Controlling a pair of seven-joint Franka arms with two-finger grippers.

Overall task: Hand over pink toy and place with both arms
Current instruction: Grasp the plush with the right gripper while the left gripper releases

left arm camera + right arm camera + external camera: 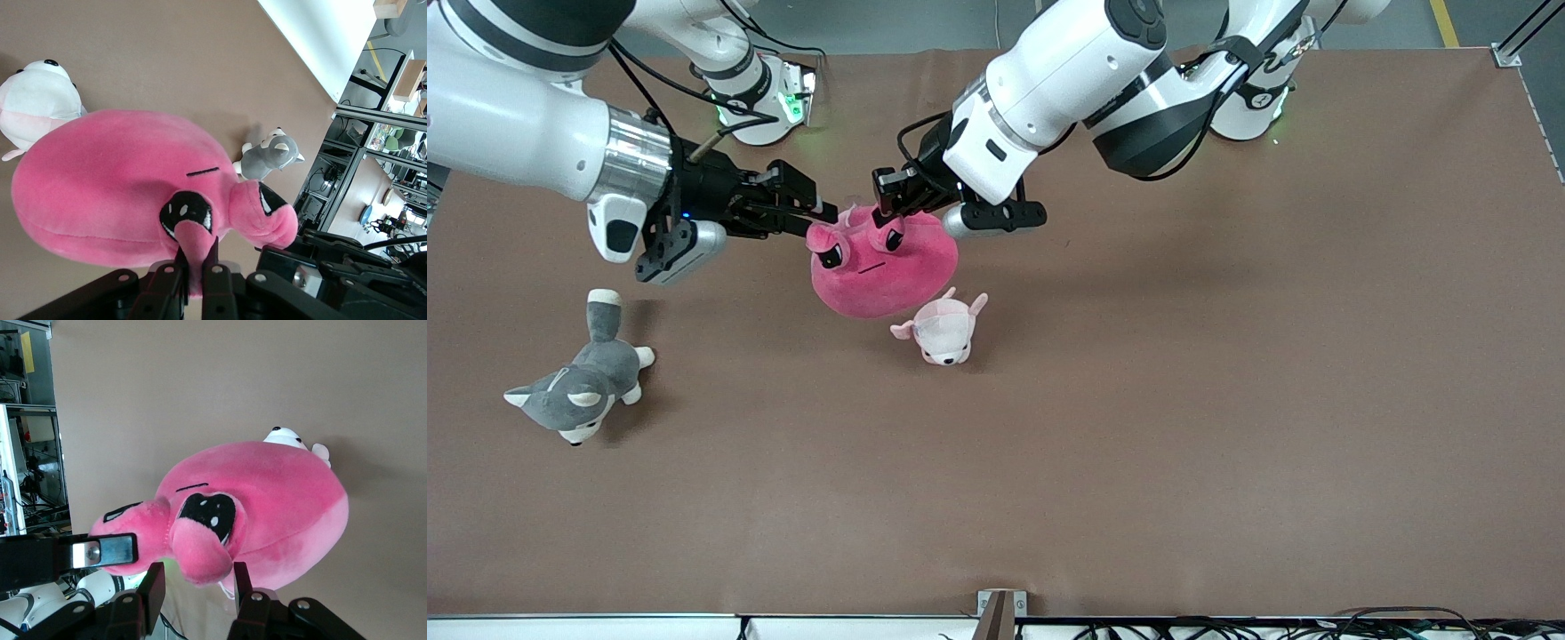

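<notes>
Toy: the pink toy (882, 267) is held aloft between both tools for the handover.
Left tool (895, 203): clamped on one ear, carrying it.
Right tool (821, 214): fingers apart around the other ear, not yet pinched.
Below: small plush (943, 331) on the surface (1138, 400).

The pink toy (882, 267) was a big, round, bright pink plush with angry black eyes and small ears. It hung in the air above the table, its face tipped toward the front camera.
</notes>
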